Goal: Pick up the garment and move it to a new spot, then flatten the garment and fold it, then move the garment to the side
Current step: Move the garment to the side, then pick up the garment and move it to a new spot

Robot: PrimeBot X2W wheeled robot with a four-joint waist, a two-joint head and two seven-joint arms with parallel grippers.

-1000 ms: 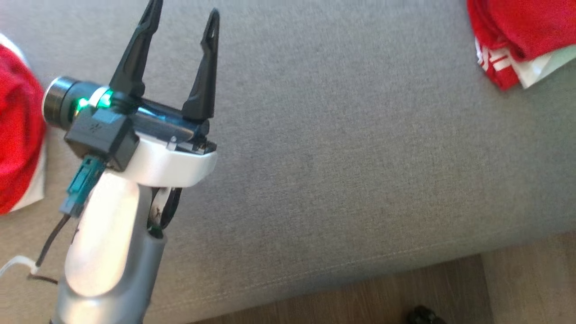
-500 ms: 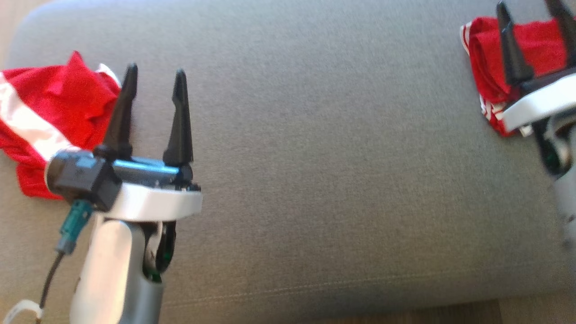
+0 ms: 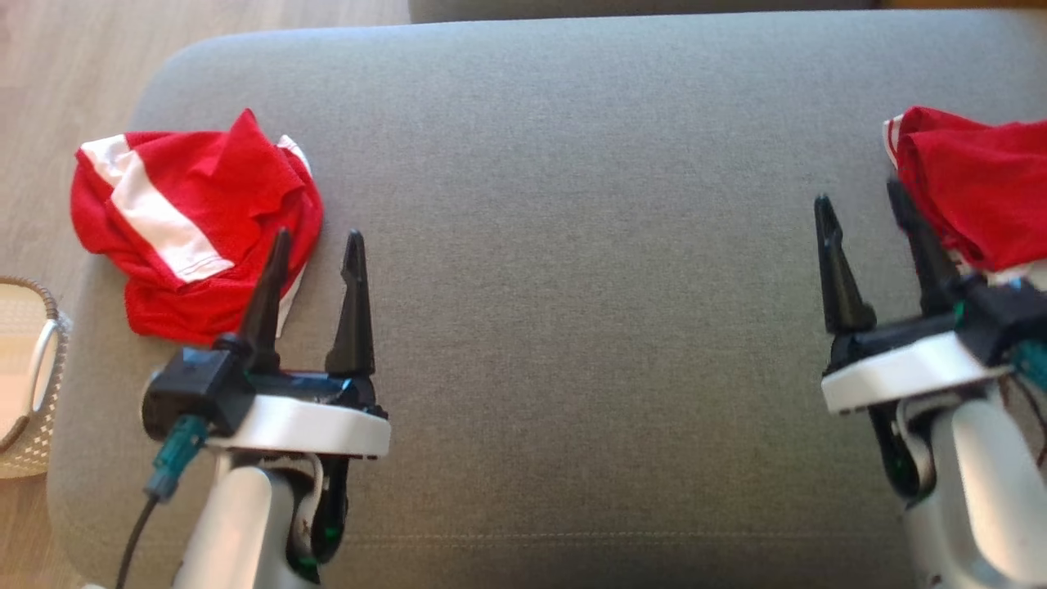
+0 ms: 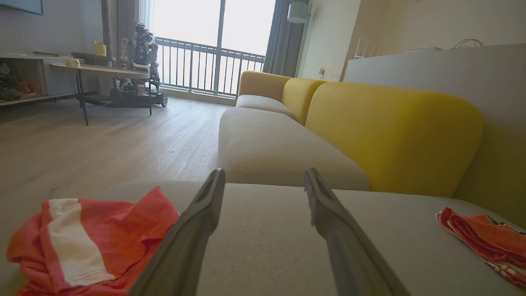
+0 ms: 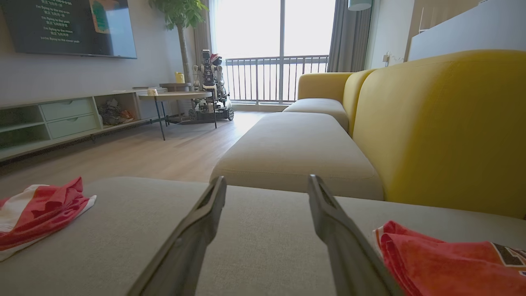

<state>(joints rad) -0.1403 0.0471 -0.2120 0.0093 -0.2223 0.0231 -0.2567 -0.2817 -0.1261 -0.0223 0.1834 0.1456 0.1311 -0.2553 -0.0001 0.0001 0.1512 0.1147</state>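
Note:
A crumpled red garment with a white stripe (image 3: 192,229) lies at the left end of the grey cushion (image 3: 572,245). My left gripper (image 3: 317,237) hovers open just to its right, nothing between the fingers. A folded red garment (image 3: 973,188) rests at the right end, and my right gripper (image 3: 859,196) stands open beside its left edge. In the left wrist view the left gripper (image 4: 264,172) points past the crumpled garment (image 4: 90,238), with the folded one (image 4: 485,238) far right. The right gripper (image 5: 267,180) has the folded garment (image 5: 452,263) beside its right finger and the crumpled one (image 5: 37,209) far left.
A wicker basket (image 3: 24,393) stands on the wooden floor (image 3: 82,65) off the cushion's left end. A yellow sofa back (image 4: 390,135) and a second seat cushion (image 4: 271,148) lie beyond. A table (image 5: 176,96) and another robot (image 5: 209,78) stand by the window.
The head camera has swung, bringing the cushion's left end and the whole crumpled garment into view. My right gripper has come into the picture at the right. Both grippers stay open.

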